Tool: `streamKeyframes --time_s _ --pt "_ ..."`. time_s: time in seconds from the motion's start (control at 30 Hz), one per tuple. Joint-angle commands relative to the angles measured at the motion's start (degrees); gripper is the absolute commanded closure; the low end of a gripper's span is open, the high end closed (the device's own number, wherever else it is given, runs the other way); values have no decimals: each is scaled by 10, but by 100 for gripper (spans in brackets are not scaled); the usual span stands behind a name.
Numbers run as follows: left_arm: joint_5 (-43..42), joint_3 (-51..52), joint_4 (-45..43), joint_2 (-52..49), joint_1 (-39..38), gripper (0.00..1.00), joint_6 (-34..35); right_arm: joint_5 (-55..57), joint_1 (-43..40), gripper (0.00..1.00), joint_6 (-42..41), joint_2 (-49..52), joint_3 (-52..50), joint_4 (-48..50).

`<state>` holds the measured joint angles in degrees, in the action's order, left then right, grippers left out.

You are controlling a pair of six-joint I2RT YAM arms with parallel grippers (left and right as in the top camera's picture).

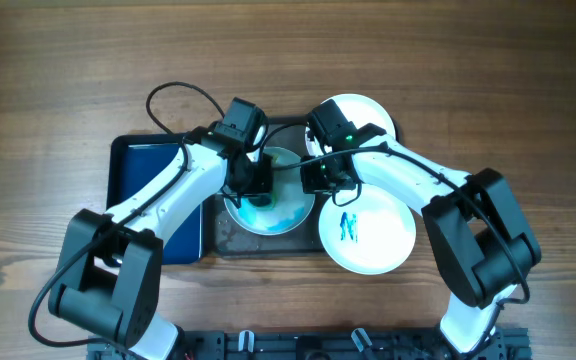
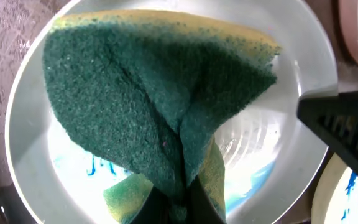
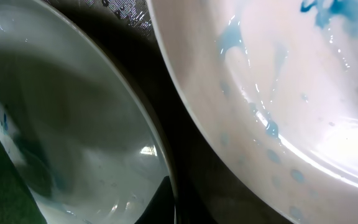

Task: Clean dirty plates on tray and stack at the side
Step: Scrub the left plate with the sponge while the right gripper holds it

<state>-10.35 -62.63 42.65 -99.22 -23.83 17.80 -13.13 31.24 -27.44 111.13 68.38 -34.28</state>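
A white plate (image 1: 286,212) with teal smears lies on the dark grey tray (image 1: 233,240). My left gripper (image 1: 253,188) is shut on a green-and-yellow sponge (image 2: 160,93), which is pressed onto this plate (image 2: 278,168). My right gripper (image 1: 320,178) is shut on the plate's right rim, with one finger (image 3: 160,202) inside the plate (image 3: 73,124). A second plate (image 1: 373,235) with blue scribbles lies at the front right, half off the tray; it also shows in the right wrist view (image 3: 291,93). A third, plain white plate (image 1: 363,110) lies at the back right.
A glossy blue tray (image 1: 148,190) lies left of the grey tray, under my left arm. The wooden table (image 1: 58,90) surrounds everything. My right gripper's finger (image 2: 347,124) shows in the left wrist view.
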Motion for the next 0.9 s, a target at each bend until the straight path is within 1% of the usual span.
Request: streamKeyframes --time_s 0.0,0.1,0.23,0.33,0.37,0.5,0.6,0.67,0.77,0.87 --pt "3 -11 9 -3 -6 96 -12 10 -1 96 -12 19 -5 -1" --pt "-18 -11 2 -6 -32 96 -21 6 -1 96 -11 19 -5 -1" --pt "-30 -11 -30 -43 -58 96 23 2 -1 95 -12 19 -5 -2" --pt "-40 -11 -53 -87 -59 96 28 2 -2 96 -12 19 -5 -7" --pt "-30 -11 -56 -99 -57 96 28 2 -1 95 -12 19 -5 -10" --pt "64 -11 -50 -107 -32 96 53 2 -2 96 -12 19 -5 -15" --pt "137 -11 -14 -107 3 96 88 2 -2 96 -13 19 -5 -16" --pt "164 -11 4 -107 26 96 97 2 -2 96 -13 19 -5 -16" --pt "171 -11 17 -107 55 96 101 2 -2 96 -12 19 -5 -16" --pt "213 -11 31 -107 66 96 117 2 -2 96 -13 19 -5 -17"
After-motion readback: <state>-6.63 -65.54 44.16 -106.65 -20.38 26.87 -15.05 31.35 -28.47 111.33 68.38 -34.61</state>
